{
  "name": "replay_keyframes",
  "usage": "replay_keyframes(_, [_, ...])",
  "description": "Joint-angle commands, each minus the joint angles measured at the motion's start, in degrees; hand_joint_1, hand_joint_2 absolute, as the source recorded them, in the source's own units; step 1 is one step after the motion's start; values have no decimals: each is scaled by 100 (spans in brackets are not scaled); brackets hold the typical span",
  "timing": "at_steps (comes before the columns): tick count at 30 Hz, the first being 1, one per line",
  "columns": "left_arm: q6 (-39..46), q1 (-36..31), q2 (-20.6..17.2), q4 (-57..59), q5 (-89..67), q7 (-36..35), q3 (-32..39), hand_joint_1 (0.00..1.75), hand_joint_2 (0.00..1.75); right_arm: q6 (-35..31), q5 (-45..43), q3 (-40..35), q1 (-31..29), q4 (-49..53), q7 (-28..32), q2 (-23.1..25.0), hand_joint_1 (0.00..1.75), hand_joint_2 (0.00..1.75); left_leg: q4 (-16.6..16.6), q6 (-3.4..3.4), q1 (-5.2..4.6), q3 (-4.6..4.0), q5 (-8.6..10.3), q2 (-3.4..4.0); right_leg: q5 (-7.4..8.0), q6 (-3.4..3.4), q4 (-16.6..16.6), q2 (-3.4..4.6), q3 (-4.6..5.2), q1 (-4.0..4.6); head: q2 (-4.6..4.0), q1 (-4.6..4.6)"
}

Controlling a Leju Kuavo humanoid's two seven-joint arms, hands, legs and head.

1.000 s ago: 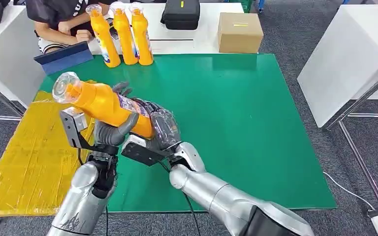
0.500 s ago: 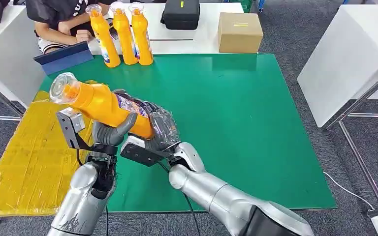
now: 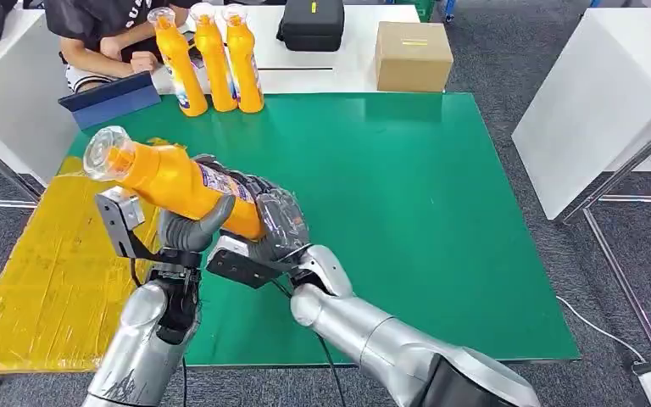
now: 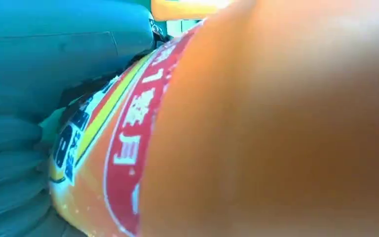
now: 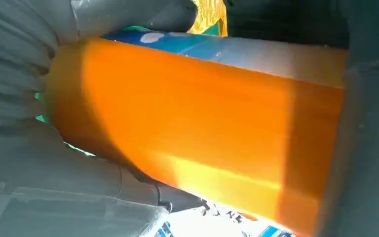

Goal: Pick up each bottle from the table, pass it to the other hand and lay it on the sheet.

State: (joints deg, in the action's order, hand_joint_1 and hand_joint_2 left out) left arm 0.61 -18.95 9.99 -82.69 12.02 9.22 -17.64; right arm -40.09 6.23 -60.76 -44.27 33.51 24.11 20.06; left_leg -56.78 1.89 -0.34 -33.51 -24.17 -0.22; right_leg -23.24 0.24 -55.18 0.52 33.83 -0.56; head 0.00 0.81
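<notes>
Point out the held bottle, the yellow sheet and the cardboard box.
held bottle point(image 3: 169, 178): head view, orange body between cap and label.
yellow sheet point(image 3: 47, 271): head view, bare middle of the sheet.
cardboard box point(image 3: 413, 55): head view, top face.

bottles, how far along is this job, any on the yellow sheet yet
None laid down yet: the yellow sheet shows no bottle. In hand: one orange bottle is mid-handover over the green table, with both the left robot hand and the right robot hand on it. Left: finish the pass, lay it down, then the three upright bottles at the far edge.
</notes>
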Motion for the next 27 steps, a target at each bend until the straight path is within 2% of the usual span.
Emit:
replay_keyframes(1, [176, -468, -24, -104, -67, 132, 330, 175, 175, 9, 236, 613, 612, 28, 593, -6, 0, 175, 2, -18, 9, 25, -9, -19, -14, -6, 6, -25, -35, 9, 0, -2])
replay_keyframes(6, [262, -367, -15, -199, -186, 217, 605, 175, 175, 231, 579, 1261, 935, 552, 841, -9, 0, 175, -1, -17, 4, 20, -11, -17, -16, -5, -2, -23, -26, 4, 0, -2])
replay_keyframes(9, [267, -326, -25, -253, -192, 219, 619, 175, 175, 284, 632, 1359, 988, 668, 838, -29, 0, 175, 1, -17, 4, 21, -11, -6, -12, -5, 0, -11, -26, 3, 0, 0])
replay_keyframes(12, [360, -212, -74, -432, -293, 307, 717, 175, 175, 649, 706, 1769, 1294, 1207, 872, -121, 0, 175, 2, -16, 5, 17, -8, -13, -12, -5, 1, -18, -23, 4, 0, -4])
replay_keyframes(15, [899, -57, -167, -671, -950, 538, 914, 175, 175, 900, 739, 2014, 1791, 2323, 787, -439, 0, 175, 3, -12, 6, 14, -7, -6, -8, -3, 5, -10, -19, 4, 0, -2])
replay_keyframes(18, [900, -18, -186, -728, -946, 535, 976, 175, 175, 948, 767, 2022, 1910, 2595, 706, -556, 0, 175, 6, -10, 4, 12, -5, -5, -6, -2, 6, -9, -18, 2, 0, -2])
replay_keyframes(23, [1842, -130, -410, -682, -2718, 703, 1076, 175, 175, 873, 1135, 2292, 2735, 4480, 542, -1240, 0, 175, 5, -10, 5, 9, -3, -19, -8, -1, 7, -22, -20, 4, 0, 0])
replay_keyframes(27, [2212, -201, -473, -498, -3738, 750, 1093, 175, 175, 892, 1282, 2666, 3349, 5484, 462, -1611, 0, 175, 4, -14, 3, 19, -7, -41, -18, -1, 8, -46, -38, 4, 0, 0])
